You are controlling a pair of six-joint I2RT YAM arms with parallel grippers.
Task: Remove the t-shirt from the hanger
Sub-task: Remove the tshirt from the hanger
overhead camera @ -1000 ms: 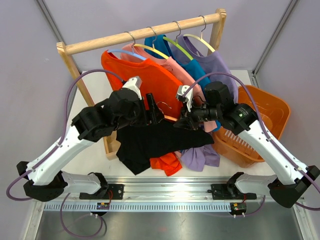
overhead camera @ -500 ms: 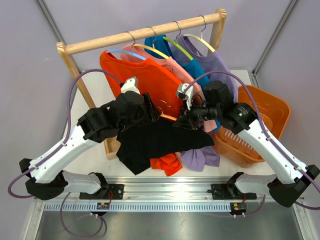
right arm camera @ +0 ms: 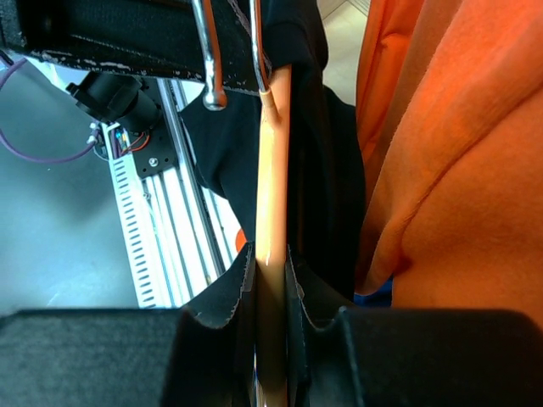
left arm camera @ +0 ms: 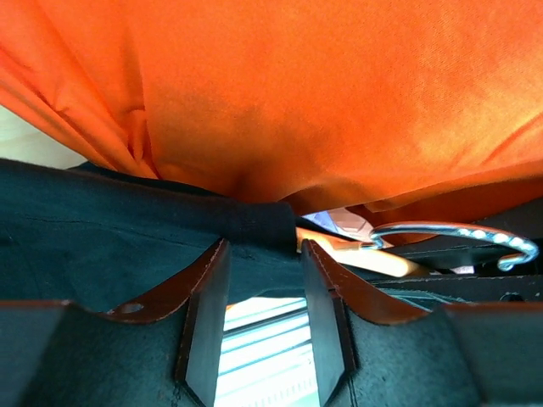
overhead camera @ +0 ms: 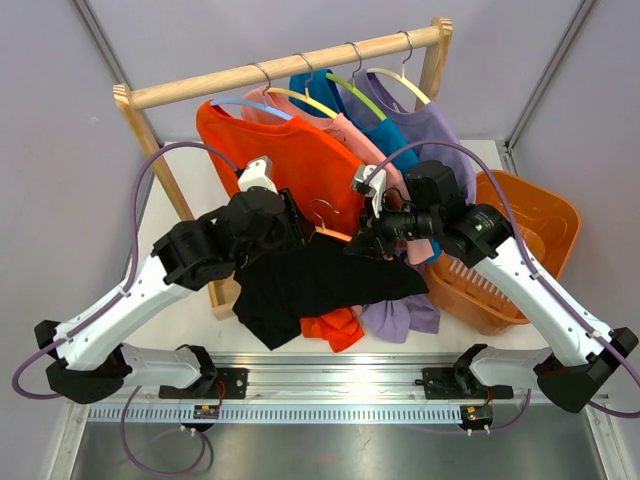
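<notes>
**Mid-table, in front of the wooden rack (overhead camera: 290, 62):** the black t-shirt (overhead camera: 320, 285) hangs from its hanger (right arm camera: 273, 170), held up between my two arms, hem drooping twd the near edge of the table (overhead camera: 487, 155).

My right claw (right arm camera: 270, 271) is clamped on the hanger's peach arm, just below the metal hook (left arm camera: 458, 233), bar pinched tight. My left claw (left arm camera: 265, 271) has its jaws apart, one finger each side of the shirt's collar band (left arm camera: 254, 222). The tips sit right at the fabric, but I can't tell whether they press it yet, and light shows thru the gap lower down. Behind the collar, the orange t-shirt (left arm camera: 297, 102) on the rack fills the left wrist view.

Progress, as I judge it: hanger is off the rack and steadied, so step 1 looks done. Shirt itself is not yet off. The collar sits right by the hook end and the cloth drapes off the hanger arm.

Left to do:
- get a firm hold on the collar
- pull it over one hanger shoulder
- slip the other side free w/ the right claw holding the hanger put

Drop spot is prob. the orange basket (overhead camera: 530, 230) at the table's right edge, tho nothing here confirms that. I'd call it roughly a third of the way.
</notes>
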